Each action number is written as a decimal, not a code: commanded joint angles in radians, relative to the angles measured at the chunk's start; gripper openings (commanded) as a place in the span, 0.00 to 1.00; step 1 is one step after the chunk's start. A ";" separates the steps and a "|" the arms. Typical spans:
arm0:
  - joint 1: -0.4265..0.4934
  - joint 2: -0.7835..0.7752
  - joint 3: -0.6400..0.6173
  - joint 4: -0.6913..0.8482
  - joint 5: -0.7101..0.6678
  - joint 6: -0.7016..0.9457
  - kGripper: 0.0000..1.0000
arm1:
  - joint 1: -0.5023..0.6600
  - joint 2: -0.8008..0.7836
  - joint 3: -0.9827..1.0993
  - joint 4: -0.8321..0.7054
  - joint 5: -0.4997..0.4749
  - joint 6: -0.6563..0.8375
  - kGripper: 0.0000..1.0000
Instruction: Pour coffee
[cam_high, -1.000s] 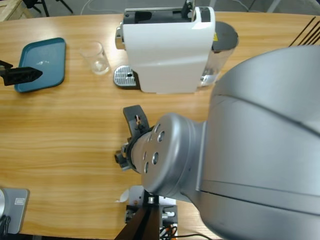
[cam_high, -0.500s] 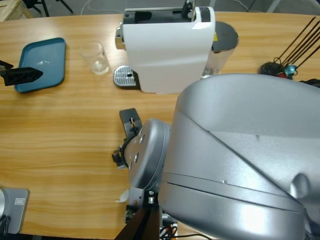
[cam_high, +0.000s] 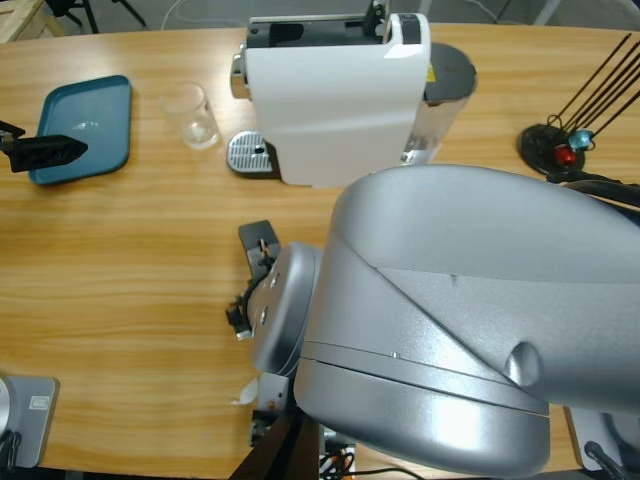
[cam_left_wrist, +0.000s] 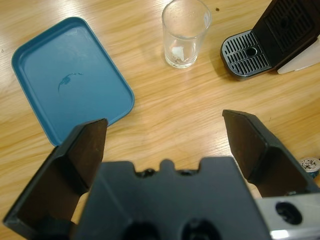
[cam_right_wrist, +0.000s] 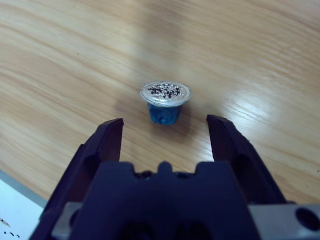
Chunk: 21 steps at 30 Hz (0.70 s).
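Big silver right arm (cam_high: 440, 330) is hunched over the table (cam_high: 120, 280), and its gripper (cam_right_wrist: 164, 131) is spread wide, lined up just short of a little blue capsule (cam_right_wrist: 165, 102), so I'd ease straight in and keep it centred before pinching. Left gripper (cam_left_wrist: 165, 137) is also wide open, holding nothing. The left wrist view shows inside the glass (cam_left_wrist: 185, 32) between the blue tray (cam_left_wrist: 70, 82) and the coffee machine's drip grate (cam_left_wrist: 246, 52), where I can't make out any coffee
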 joint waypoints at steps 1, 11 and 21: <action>-0.005 0.031 0.023 -0.009 -0.007 -0.001 1.00 | 0.012 0.080 -0.024 -0.013 -0.012 0.011 0.68; -0.005 0.033 0.022 -0.008 -0.007 -0.001 1.00 | 0.012 0.090 -0.019 -0.013 -0.013 0.012 0.68; -0.005 0.031 0.022 -0.008 -0.007 -0.001 1.00 | 0.012 0.099 0.008 0.001 -0.013 0.031 0.00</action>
